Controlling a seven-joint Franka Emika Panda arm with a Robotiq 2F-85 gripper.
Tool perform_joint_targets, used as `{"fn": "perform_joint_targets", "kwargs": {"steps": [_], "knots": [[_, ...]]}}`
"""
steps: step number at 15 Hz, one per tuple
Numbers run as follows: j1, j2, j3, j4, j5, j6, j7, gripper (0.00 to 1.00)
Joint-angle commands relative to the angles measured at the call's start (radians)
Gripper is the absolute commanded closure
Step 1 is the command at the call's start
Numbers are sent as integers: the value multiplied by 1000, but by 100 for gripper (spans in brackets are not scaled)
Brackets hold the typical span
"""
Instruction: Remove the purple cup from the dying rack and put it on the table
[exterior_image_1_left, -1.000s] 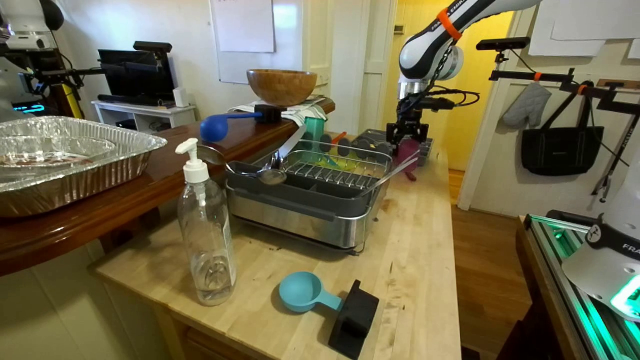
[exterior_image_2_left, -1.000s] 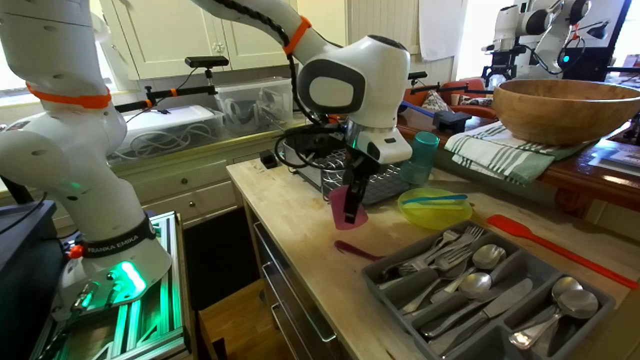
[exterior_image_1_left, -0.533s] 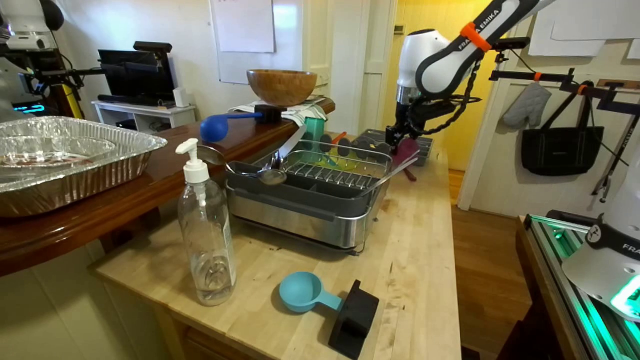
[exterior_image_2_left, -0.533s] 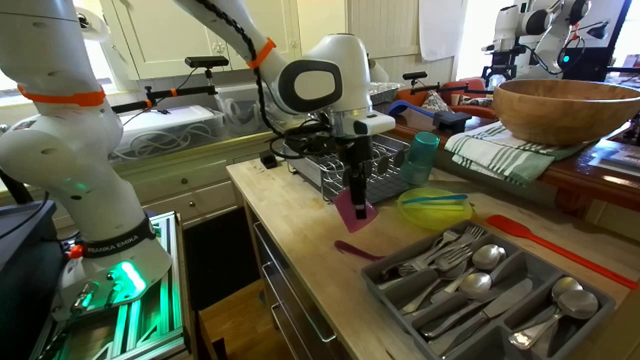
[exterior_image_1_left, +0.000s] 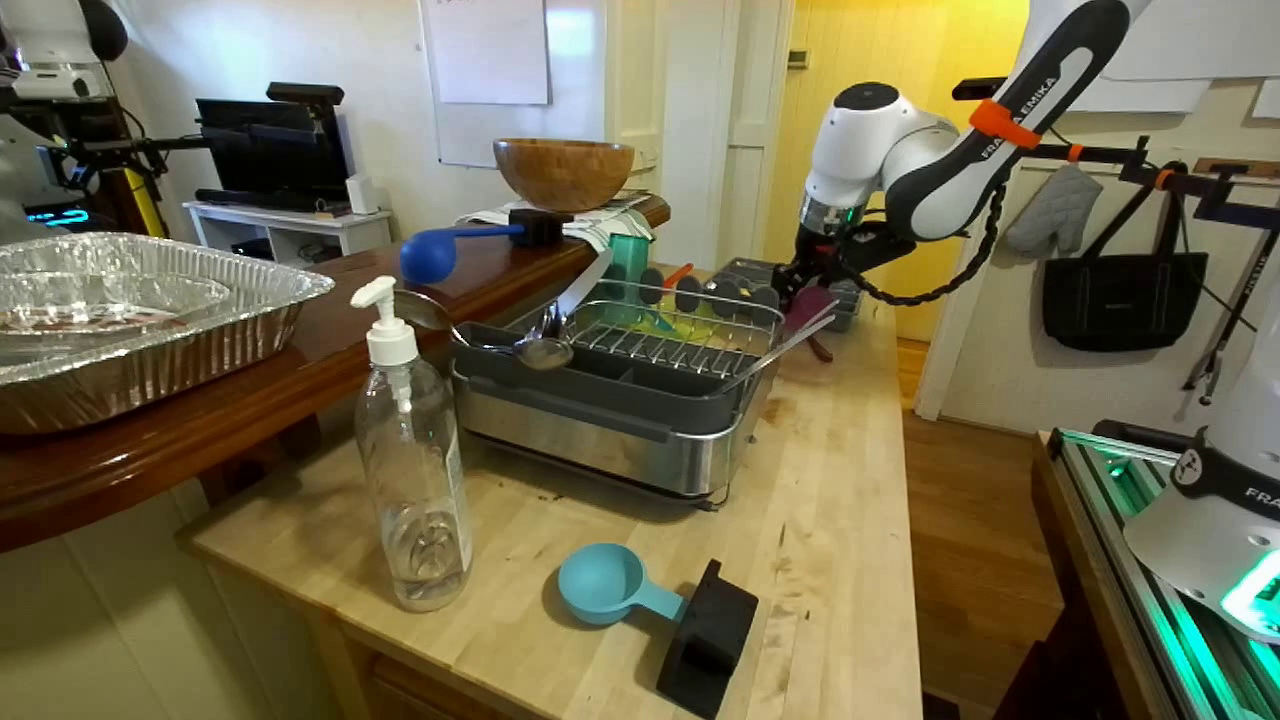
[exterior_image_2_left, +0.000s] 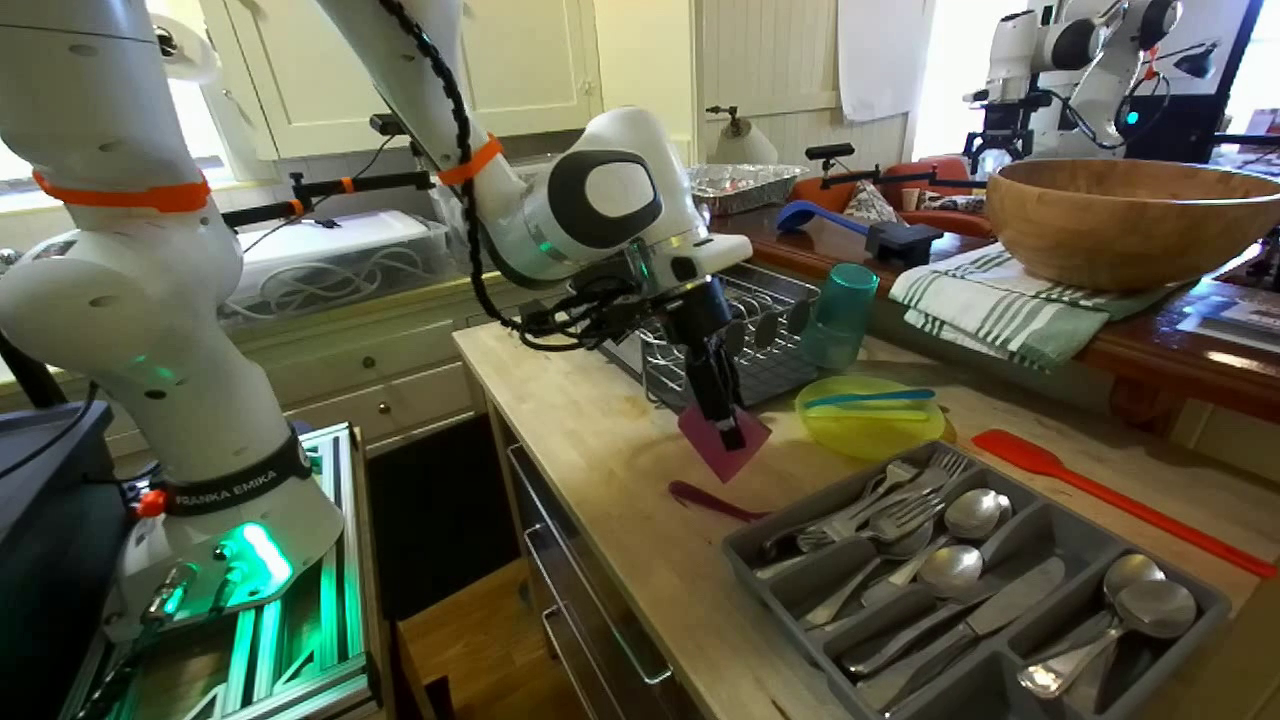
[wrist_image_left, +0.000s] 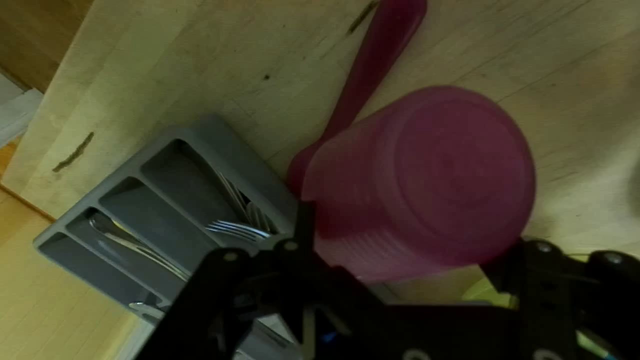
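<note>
Gripping the purple cup (wrist_image_left: 422, 182) by its sides with the claw (wrist_image_left: 409, 234), near the cutlery tray (wrist_image_left: 157, 212). Slanted along its long axis, with base up and away from the tray; hard to tell whether touching the bench (exterior_image_2_left: 610, 450). Probably needs straightening before release.

The pale wooden table (exterior_image_1_left: 840, 500), flecked with small dark marks, carries the drying rack (exterior_image_1_left: 590, 436). On 1 side of the rack, a pump bottle (exterior_image_1_left: 418, 480) stands upright near a turquoise scoop (exterior_image_1_left: 603, 582), its handle meeting a black block (exterior_image_1_left: 708, 645). On the other side lie a yellow dish (exterior_image_2_left: 860, 442), a red spatula (exterior_image_2_left: 1120, 498), a grey cutlery tray (wrist_image_left: 242, 152) and, 1 end near the tray, a dark red utensil (exterior_image_2_left: 712, 500).
</note>
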Motion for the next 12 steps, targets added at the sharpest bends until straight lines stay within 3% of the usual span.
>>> {"fn": "perform_joint_targets", "kwargs": {"steps": [1, 8, 9, 10, 12], "knots": [[20, -10, -19, -28, -158, 27, 226, 50], [33, 8, -5, -32, -313, 18, 475, 50], [35, 9, -4, -32, -324, 17, 498, 36], [37, 11, -4, -32, -335, 16, 519, 6], [39, 12, -4, -34, -348, 15, 548, 0]]}}
